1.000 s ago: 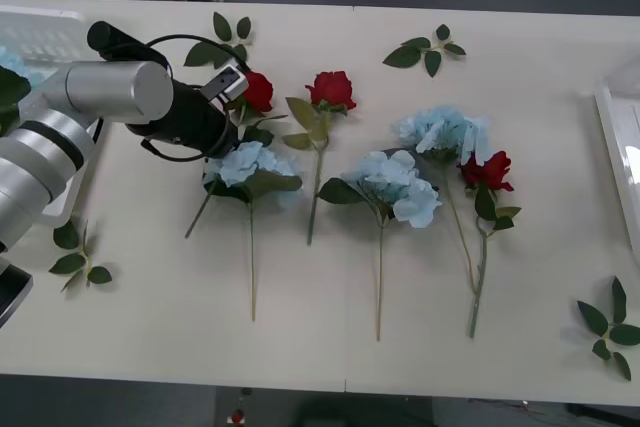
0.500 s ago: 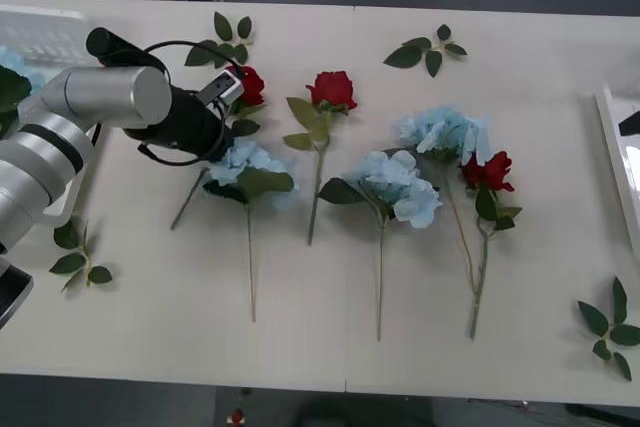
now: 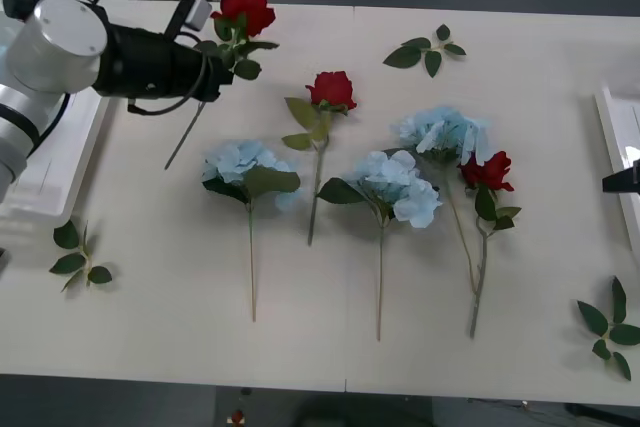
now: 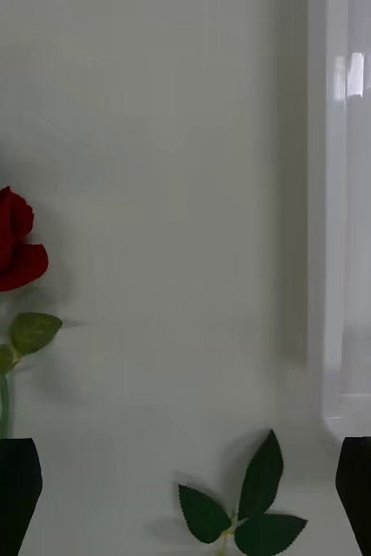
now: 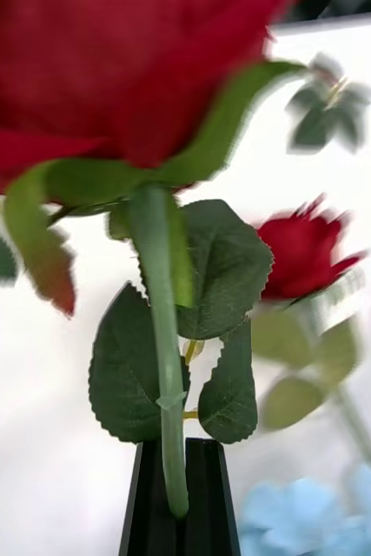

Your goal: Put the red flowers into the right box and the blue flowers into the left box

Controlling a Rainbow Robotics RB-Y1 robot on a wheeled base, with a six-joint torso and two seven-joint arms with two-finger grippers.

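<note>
left hand [image 5: 178, 486] clamping red rose [image 3: 245, 7], above table, beside left box [image 3: 60, 162]

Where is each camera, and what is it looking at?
Front: above the arms, looking down at the table; left arm holds a red rose.
Left wrist: behind the left claw, shut on that rose's stem.
Right wrist: above the open right claw, facing the right box.
Shared: the held rose.
</note>
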